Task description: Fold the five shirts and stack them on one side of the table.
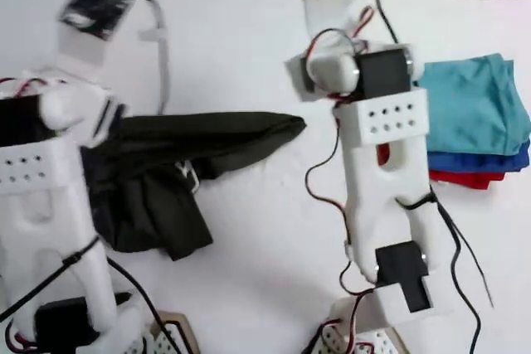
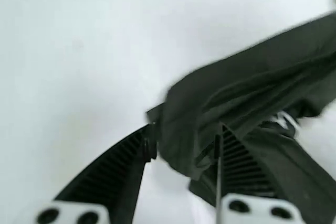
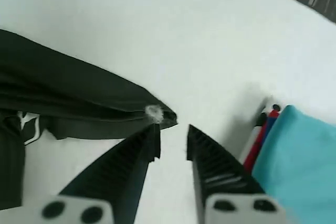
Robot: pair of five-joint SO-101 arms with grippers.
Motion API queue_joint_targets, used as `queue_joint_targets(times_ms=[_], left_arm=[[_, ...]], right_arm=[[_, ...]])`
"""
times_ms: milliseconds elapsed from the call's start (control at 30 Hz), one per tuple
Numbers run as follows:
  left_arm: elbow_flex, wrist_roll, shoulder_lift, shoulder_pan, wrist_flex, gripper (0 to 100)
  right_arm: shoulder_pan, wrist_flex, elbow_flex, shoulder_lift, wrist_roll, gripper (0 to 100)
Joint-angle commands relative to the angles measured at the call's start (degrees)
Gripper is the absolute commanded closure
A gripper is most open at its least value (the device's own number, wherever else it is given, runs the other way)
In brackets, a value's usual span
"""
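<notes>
Left gripper [image 2: 182,148]: jaws open over bunched edge of black shirt [image 2: 252,87]. Right gripper [image 3: 173,135]: jaws slightly apart, empty, tips just beside shirt's pointed corner. Shirt lies crumpled mid-table [image 1: 249,31], not yet folded. Beyond: stack [image 1: 477,122] of three folded shirts at table's right side. Step, as I judge it: spreading fourth shirt. Next, you need right jaws onto that corner, both grippers closed, then both ends drawn taut and flat.
</notes>
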Motion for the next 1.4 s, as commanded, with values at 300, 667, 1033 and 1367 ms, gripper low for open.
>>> queue_joint_targets(times_ms=[300,667,1033,1367], left_arm=[[10.5,-7.3,-0.4,-30.9,-15.9,80],[17.7,-8.1,-0.4,-39.3,-23.1,80],[17.6,-8.1,-0.4,-42.5,-23.4,80],[17.6,-7.8,-0.4,-42.8,-23.4,80]], right_arm=[[-20.6,4.8,12.0,7.5,-10.2,83.0],[-36.1,0.2,20.7,15.1,-10.2,83.0],[-42.1,-1.6,20.9,22.7,-10.5,83.0],[-42.9,-1.8,20.7,28.9,-12.0,83.0]])
